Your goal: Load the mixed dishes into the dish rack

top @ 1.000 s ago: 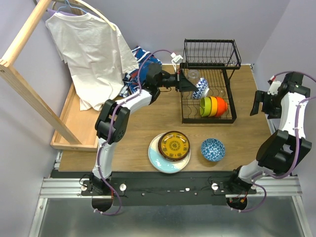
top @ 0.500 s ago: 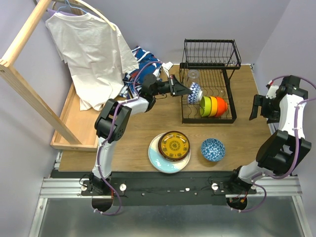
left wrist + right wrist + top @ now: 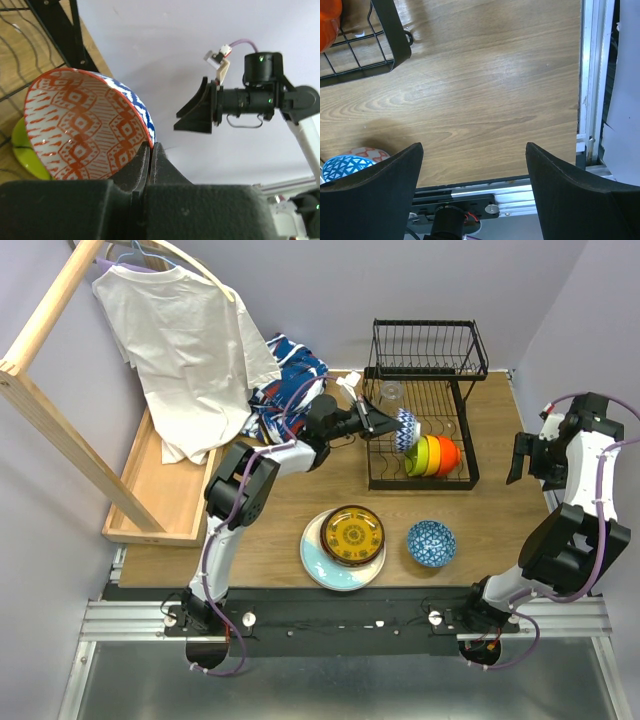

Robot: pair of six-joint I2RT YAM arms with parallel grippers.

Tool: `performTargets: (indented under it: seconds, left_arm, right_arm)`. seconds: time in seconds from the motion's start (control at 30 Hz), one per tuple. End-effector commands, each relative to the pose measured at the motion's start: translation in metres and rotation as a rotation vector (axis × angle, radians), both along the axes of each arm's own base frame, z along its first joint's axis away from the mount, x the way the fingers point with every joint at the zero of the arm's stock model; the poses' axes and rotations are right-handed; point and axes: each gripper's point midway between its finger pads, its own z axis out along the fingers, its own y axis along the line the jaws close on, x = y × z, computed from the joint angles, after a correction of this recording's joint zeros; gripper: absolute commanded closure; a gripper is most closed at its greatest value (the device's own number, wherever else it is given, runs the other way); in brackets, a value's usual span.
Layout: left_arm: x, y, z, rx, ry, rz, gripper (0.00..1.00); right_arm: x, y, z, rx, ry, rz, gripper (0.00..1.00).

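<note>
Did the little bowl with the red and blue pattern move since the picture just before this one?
Yes. The red-and-blue patterned bowl, pinched in the left gripper, slid right, farther into the black wire dish rack and closer to the green bowl.

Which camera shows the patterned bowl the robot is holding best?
The left wrist camera. The bowl fills it up close: red pattern inside, blue outside, its rim pinched in the shut left pincer. The top camera shows the bowl only small, tipped at the dish rack. The right wrist camera does not show it at all.
</note>
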Motion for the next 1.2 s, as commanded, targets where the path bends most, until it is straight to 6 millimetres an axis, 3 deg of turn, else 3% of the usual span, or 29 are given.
performTargets:
  seconds: [0.0, 0.17, 0.3, 0.4, 0.47, 0.83, 1.17]
  left_arm:
    - [-0.005, -0.017, 0.015, -0.050, -0.017, 0.022, 1.00]
    - [-0.008, -0.010, 0.031, -0.099, -0.059, 0.013, 1.00]
    - [-0.002, 0.010, 0.051, -0.128, -0.093, 0.041, 1.00]
    - [0.006, 0.024, 0.054, -0.122, -0.094, 0.071, 1.00]
    - [0.009, 0.026, 0.049, -0.110, -0.084, 0.077, 1.00]
    - [0.013, 0.010, -0.018, -0.009, 0.015, 0.076, 1.00]
    - [0.012, -0.007, -0.039, 0.022, 0.032, 0.064, 1.00]
  right_arm:
    - [-0.010, -0.001, 0.003, -0.018, 0.015, -0.008, 0.09]
    - [-0.016, 0.003, 0.000, -0.016, 0.022, -0.009, 0.09]
    - [-0.019, 0.004, -0.004, -0.015, 0.026, -0.012, 0.09]
    - [-0.018, 0.004, -0.005, -0.013, 0.022, -0.016, 0.09]
    - [-0.018, 0.004, -0.006, -0.013, 0.022, -0.017, 0.09]
    - [-0.019, 0.003, -0.006, -0.018, 0.025, -0.018, 0.09]
    - [-0.024, 0.005, -0.008, -0.022, 0.028, -0.018, 0.09]
